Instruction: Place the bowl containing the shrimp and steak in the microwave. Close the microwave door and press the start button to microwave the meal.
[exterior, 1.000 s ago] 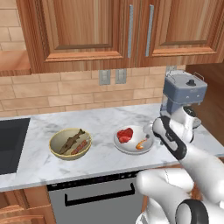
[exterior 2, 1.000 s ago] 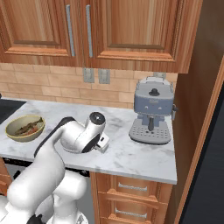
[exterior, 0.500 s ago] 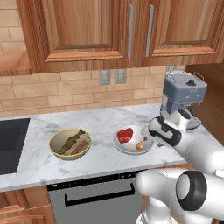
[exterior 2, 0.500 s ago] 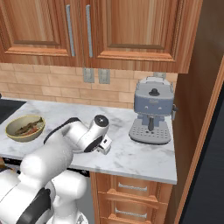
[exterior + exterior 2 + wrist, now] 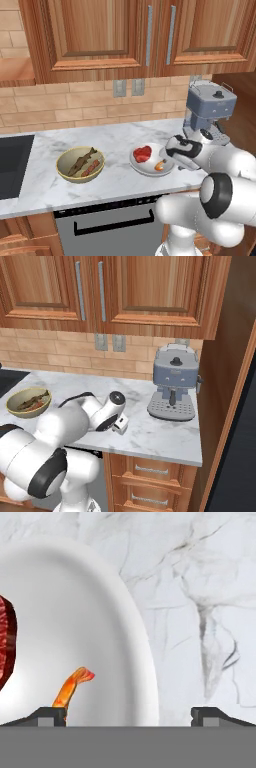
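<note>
The shallow white bowl (image 5: 146,167) sits on the marble counter, holding the red steak (image 5: 142,153) and the small orange shrimp (image 5: 159,166). My gripper (image 5: 171,156) hangs low over the bowl's right rim. In the hand view the gripper (image 5: 131,714) is open and straddles the rim (image 5: 142,657). One fingertip (image 5: 50,714) is inside the bowl beside the shrimp (image 5: 72,687); the other (image 5: 212,714) is over bare counter. The steak (image 5: 6,642) lies at the left edge. Nothing is held. The microwave and its door are out of view.
A tan bowl with a brown fish (image 5: 80,164) (image 5: 28,401) stands left of the white bowl. A blue-grey coffee machine (image 5: 209,112) (image 5: 172,383) stands close behind and right of the hand. A dark recess (image 5: 12,165) lies at the far left; wall cabinets (image 5: 150,35) hang above.
The hand has crept a little left toward the bowl's right rim, and the elbow has swung out to the left. The bowl and food have not moved.
</note>
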